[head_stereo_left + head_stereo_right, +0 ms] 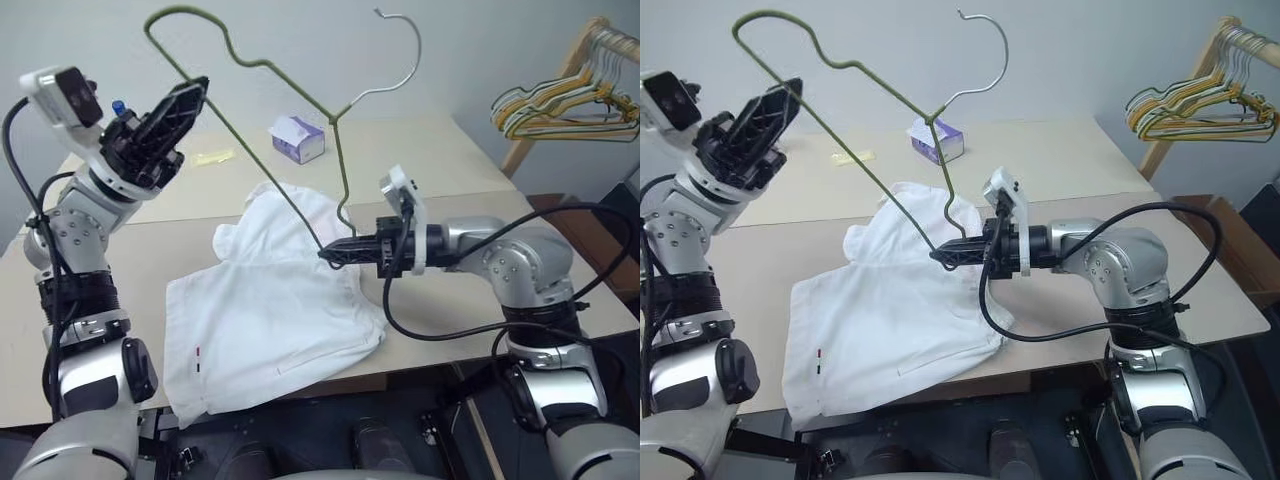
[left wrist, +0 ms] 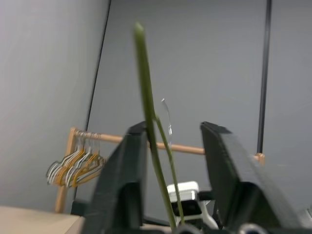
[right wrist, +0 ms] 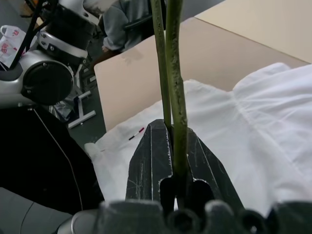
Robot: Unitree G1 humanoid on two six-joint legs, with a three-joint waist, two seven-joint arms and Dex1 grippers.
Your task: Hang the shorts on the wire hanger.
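right end effector (image 1: 330,254) clamped shut on hanger (image 1: 262,170), pinching two olive wires together low down, just above shorts (image 1: 275,300). hanger tilted in the air over desk (image 1: 440,150), one corner up by left end effector (image 1: 190,98), silver hook (image 1: 400,55) highest, toward the wall. left end effector raised, fingers parted to a middling gap, wire passing between them and lying against one finger (image 2: 124,185), not pinched. shorts spread flat on desk, crumpled at the far end near right end effector, near hem reaching the desk's front edge, small dark-and-red mark (image 1: 198,352) by that hem. none of the cloth on the wire; shorts not gripped by either end effector. tissue box (image 1: 297,138) farther back on desk, beyond shorts, apart from them. yellow slip (image 1: 213,157) near it, toward the left arm. rack (image 1: 560,90) with bunch of hangers (image 1: 565,105) off to the right, beyond the desk corner. person's sleeve (image 3: 124,22) visible past the desk edge in right wrist view.
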